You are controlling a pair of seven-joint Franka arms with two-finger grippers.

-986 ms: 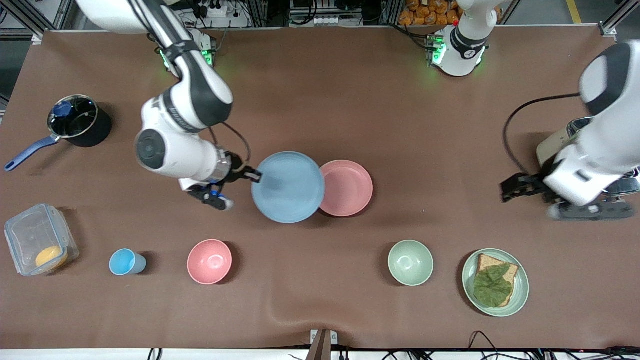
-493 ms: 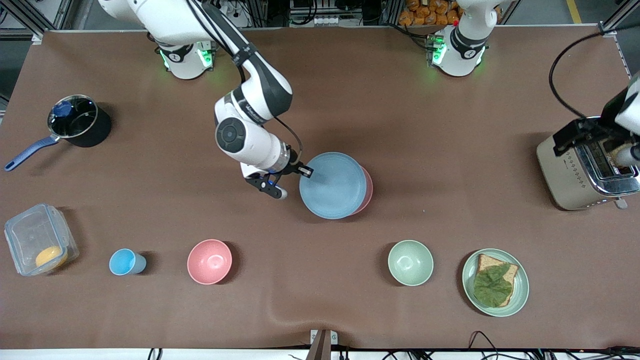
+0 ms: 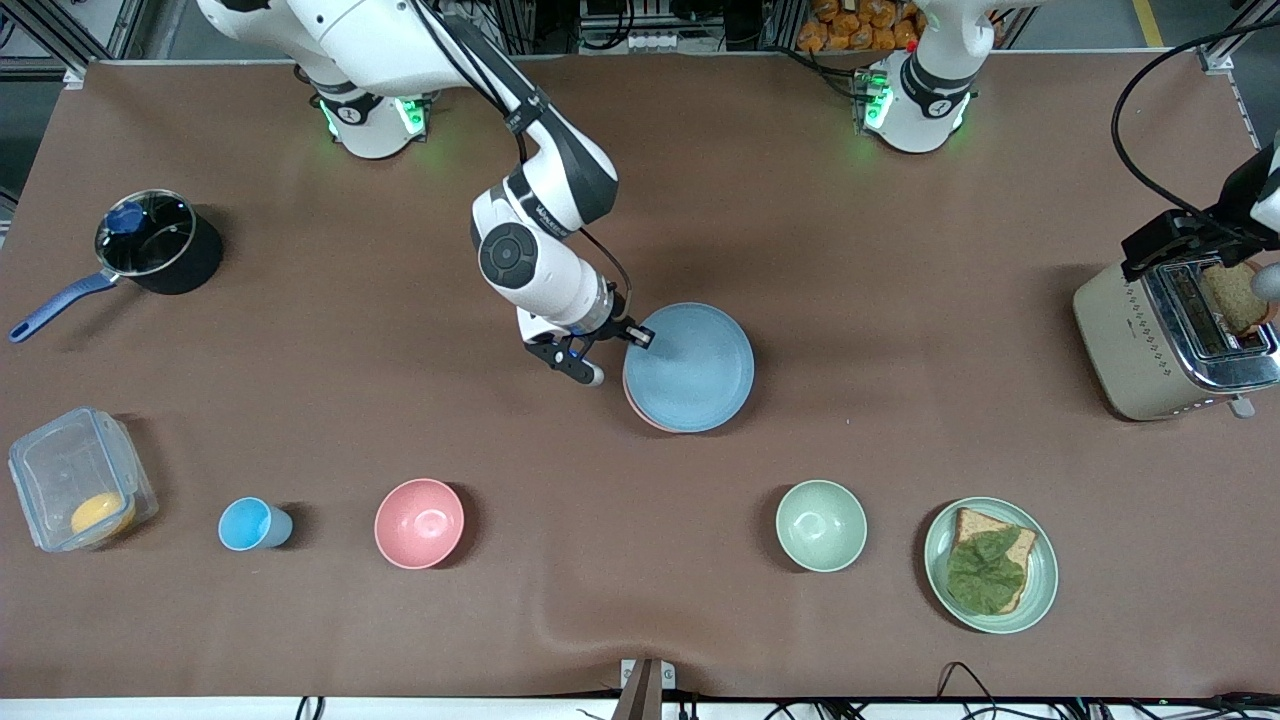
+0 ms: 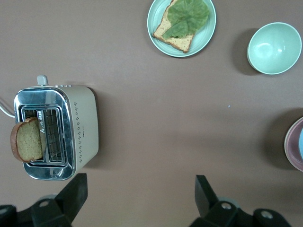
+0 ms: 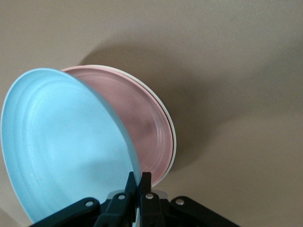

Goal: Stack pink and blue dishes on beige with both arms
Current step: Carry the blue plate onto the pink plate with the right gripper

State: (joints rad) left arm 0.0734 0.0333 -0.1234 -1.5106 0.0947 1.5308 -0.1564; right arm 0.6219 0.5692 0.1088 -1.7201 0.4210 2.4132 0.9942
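My right gripper (image 3: 640,338) is shut on the rim of the light blue plate (image 3: 690,368). The plate hangs tilted over the pink plate (image 3: 640,414) and covers nearly all of it in the front view. In the right wrist view the fingers (image 5: 146,182) pinch the blue plate (image 5: 61,146) at its edge. The pink plate (image 5: 142,118) lies below on the cream-beige plate (image 5: 173,142), of which only a thin rim shows. My left gripper (image 4: 140,196) stands open and empty over bare table beside the toaster (image 4: 57,132).
Nearer the front camera stand a clear box (image 3: 80,490), a blue cup (image 3: 250,524), a pink bowl (image 3: 419,523), a green bowl (image 3: 821,525) and a green plate with bread and lettuce (image 3: 990,565). A pot (image 3: 155,245) sits at the right arm's end. The toaster (image 3: 1170,340) holds bread.
The right arm has carried the blue plate toward the left arm's end, from beside the pink plate to over it. The left arm has drawn back to above the toaster.
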